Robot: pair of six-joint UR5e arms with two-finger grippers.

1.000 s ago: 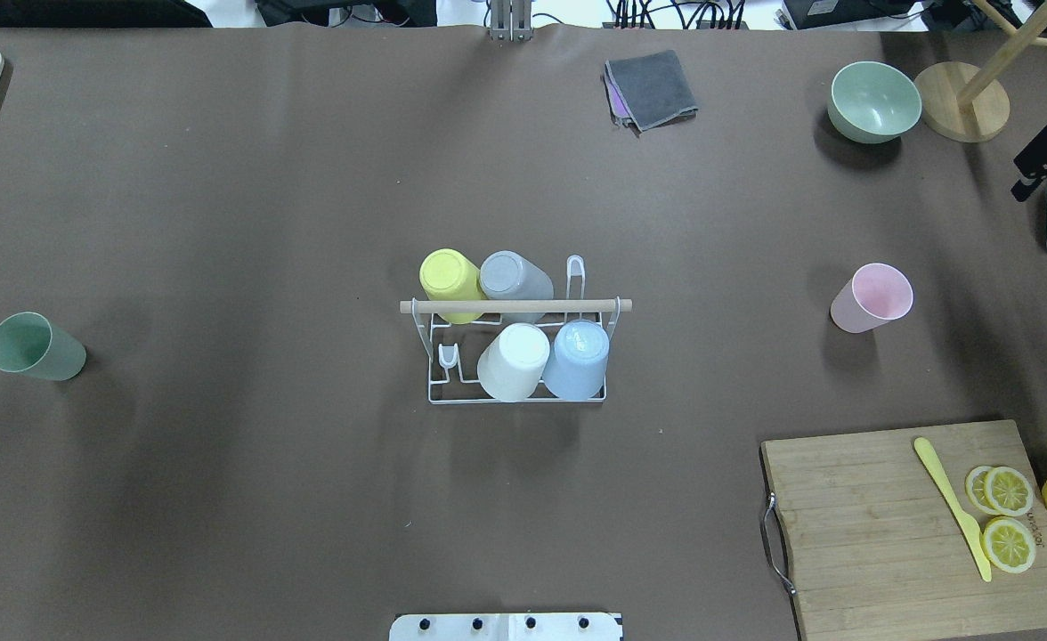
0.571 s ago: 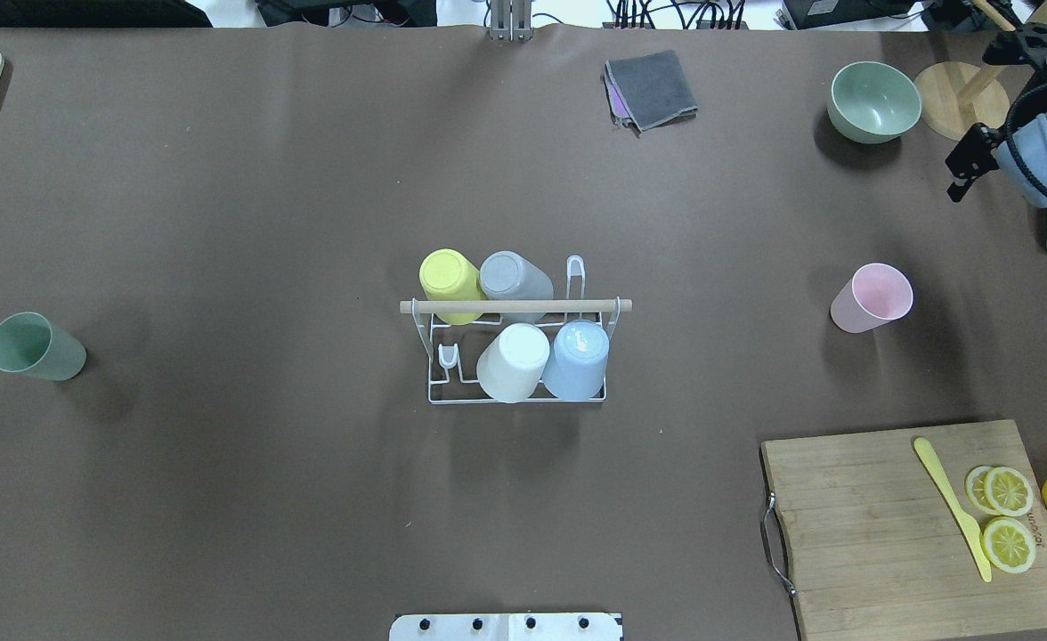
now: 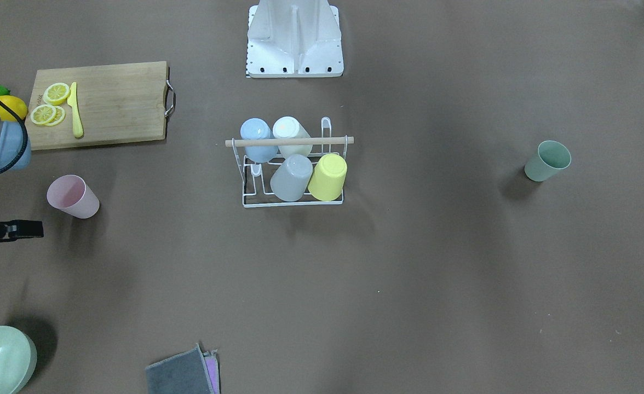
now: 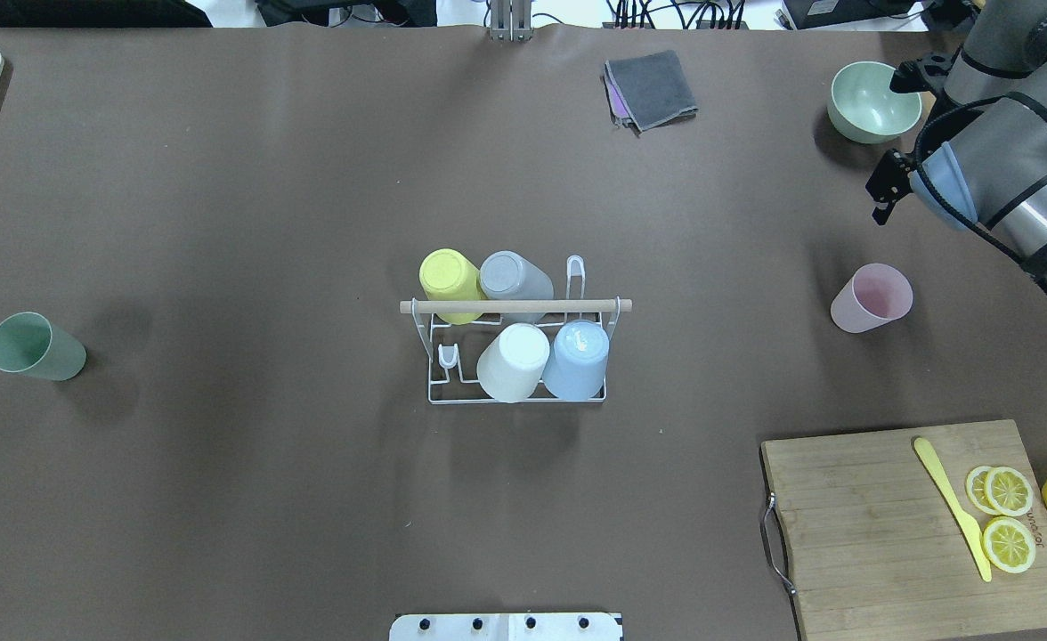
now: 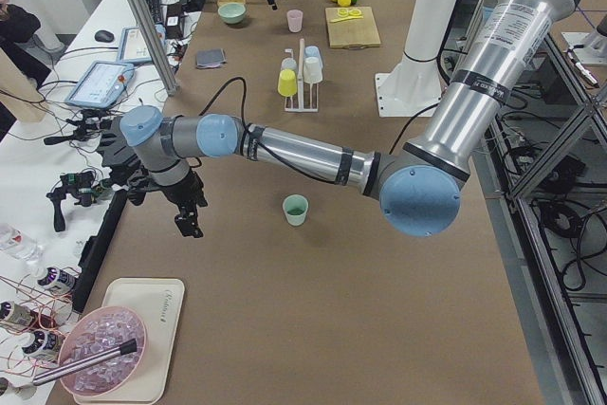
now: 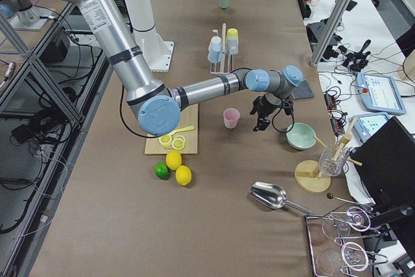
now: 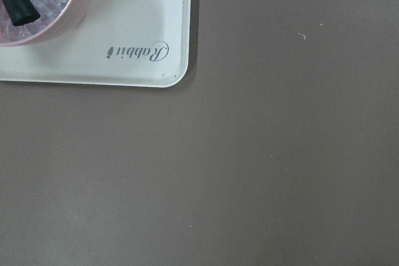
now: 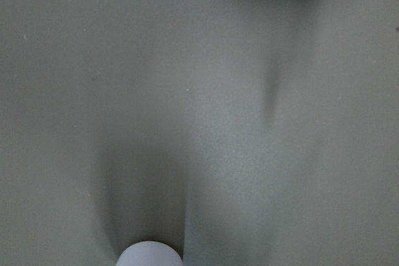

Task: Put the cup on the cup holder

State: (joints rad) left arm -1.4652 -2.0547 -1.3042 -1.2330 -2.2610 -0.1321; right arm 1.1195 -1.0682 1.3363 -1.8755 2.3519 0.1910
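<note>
The cup holder [image 4: 439, 392], a white wire rack with a wooden rod handle [image 4: 515, 305], stands mid-table. Several cups sit upside down on it: yellow, grey, white and blue. A pink cup [image 4: 871, 298] stands upright to its right and a green cup [image 4: 36, 347] far to its left. My right gripper [image 6: 260, 125] hangs open and empty above the table, between the pink cup [image 6: 231, 118] and a green bowl. My left gripper [image 5: 190, 225] hovers near the table's left end. It is open.
A green bowl [image 4: 875, 102] and a grey cloth [image 4: 653, 89] lie at the far side. A cutting board [image 4: 897, 534] with lemon slices and a yellow knife sits front right. A white tray [image 7: 124, 60] with a pink bowl lies under the left wrist.
My right arm has swung in from the right edge, leftward, and now reaches over the area by the bowl and pink cup. The cups have not moved.
</note>
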